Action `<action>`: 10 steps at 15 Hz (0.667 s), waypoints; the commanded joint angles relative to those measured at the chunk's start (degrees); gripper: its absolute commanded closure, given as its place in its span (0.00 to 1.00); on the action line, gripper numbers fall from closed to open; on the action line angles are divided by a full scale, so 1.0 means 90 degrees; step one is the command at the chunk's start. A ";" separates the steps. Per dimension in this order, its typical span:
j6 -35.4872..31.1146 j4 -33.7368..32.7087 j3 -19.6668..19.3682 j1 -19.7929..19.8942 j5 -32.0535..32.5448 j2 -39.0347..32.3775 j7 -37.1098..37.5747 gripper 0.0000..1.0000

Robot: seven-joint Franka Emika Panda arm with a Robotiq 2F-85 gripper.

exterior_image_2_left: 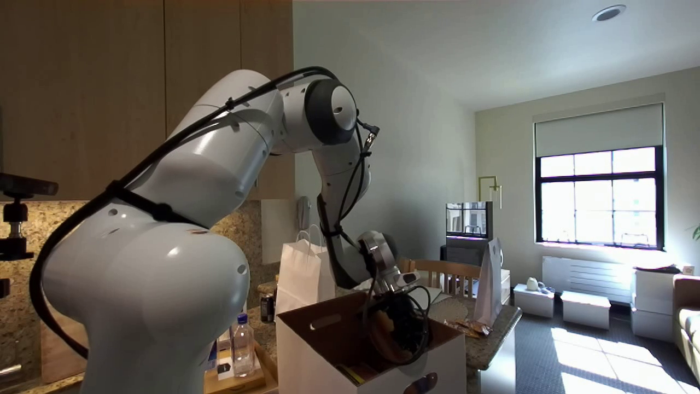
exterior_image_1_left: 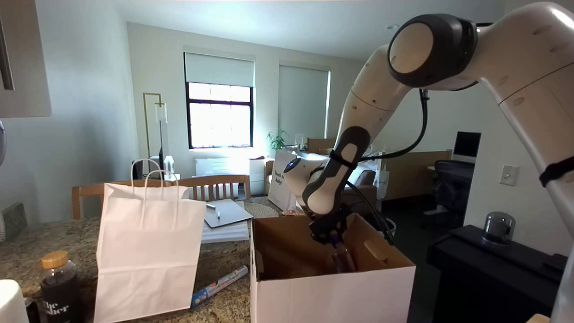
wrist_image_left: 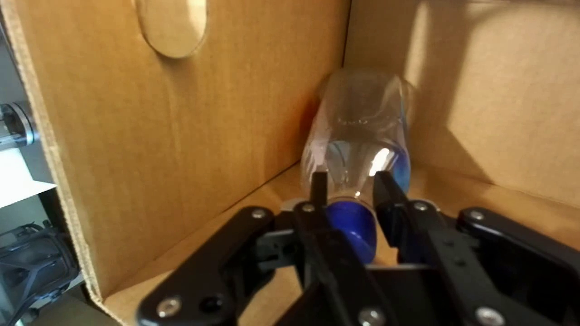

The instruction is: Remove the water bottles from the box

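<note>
The brown box [exterior_image_1_left: 332,298] stands open at the counter's edge; it also shows in an exterior view [exterior_image_2_left: 306,355] and fills the wrist view [wrist_image_left: 253,104]. My gripper [exterior_image_1_left: 329,231] reaches down inside it. In the wrist view the fingers [wrist_image_left: 350,185] close around the blue-capped neck of a clear water bottle [wrist_image_left: 358,131]. The bottle [exterior_image_1_left: 343,258] leans along the gripper, its base towards a box corner; whether the base touches the box is unclear. Another water bottle [exterior_image_2_left: 243,347] stands upright outside the box. Part of the box's inside is hidden.
A white paper bag [exterior_image_1_left: 150,255] and a patterned tube [exterior_image_1_left: 219,285] are beside the box. A dark bottle with a wooden cap [exterior_image_1_left: 58,287] stands front left. A low brown tray [exterior_image_2_left: 235,386] holds the upright bottle. The box has high walls with handle holes [wrist_image_left: 174,27].
</note>
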State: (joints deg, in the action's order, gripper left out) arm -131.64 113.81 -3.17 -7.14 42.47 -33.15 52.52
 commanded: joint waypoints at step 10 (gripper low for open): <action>-0.0493 0.1415 -0.0157 0.0061 -0.0533 0.1493 0.0246 0.60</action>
State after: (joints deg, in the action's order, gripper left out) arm -134.41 124.50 -4.38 -6.83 39.19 -20.63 53.51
